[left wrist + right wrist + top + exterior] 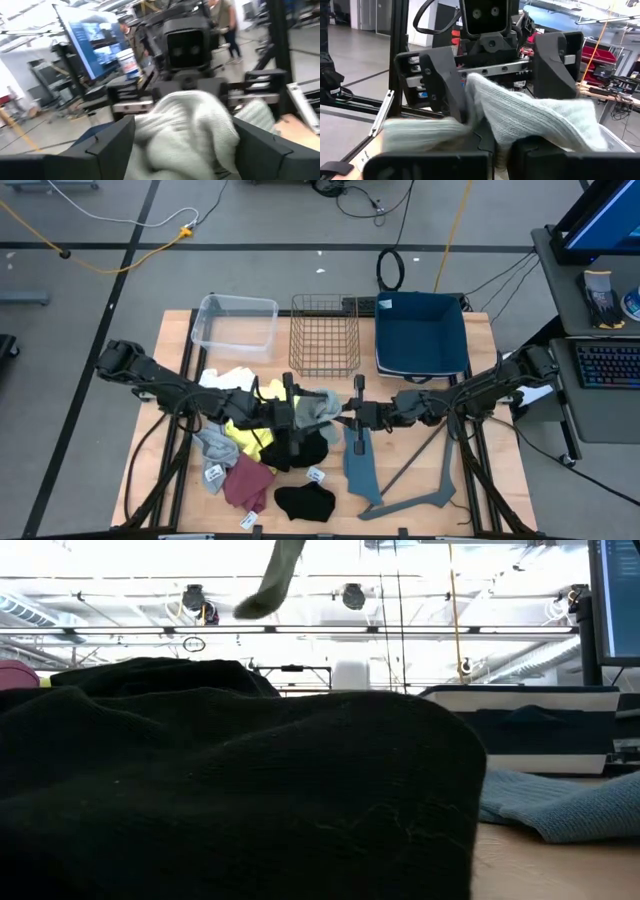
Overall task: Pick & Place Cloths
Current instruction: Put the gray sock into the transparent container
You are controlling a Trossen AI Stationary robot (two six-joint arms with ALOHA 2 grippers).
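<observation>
from above, my left arm reaches in from the table's left edge and my left gripper (296, 412) sits over the middle of the table, its fingers set fairly wide with a pale grey cloth (322, 406) bunched between them. under and around that gripper lies the pile: a white cloth (232, 379) off to the outer side, a yellow cloth (243, 435) and a grey cloth (214, 445) just below my forearm, a maroon cloth (245, 478) and a black cloth (305, 502) nearer the front edge, with small white tags (316, 475) scattered among them. in my left wrist view the pale knit (187, 130) fills the gap between my dark fingers (110, 145), and the other gripper faces me straight ahead, close in. my right gripper (357, 416) meets the left one nose to nose, pinching the far end of the same pale cloth (530, 117); its fingers (440, 85) are shut on the thin knit. just below my right jaws a blue-grey cloth (358, 470) lies flat on the table. beyond both jaws, along the back edge, stand a clear tub (236, 325), a wire basket (325, 335) and a dark blue bin (421, 332).
</observation>
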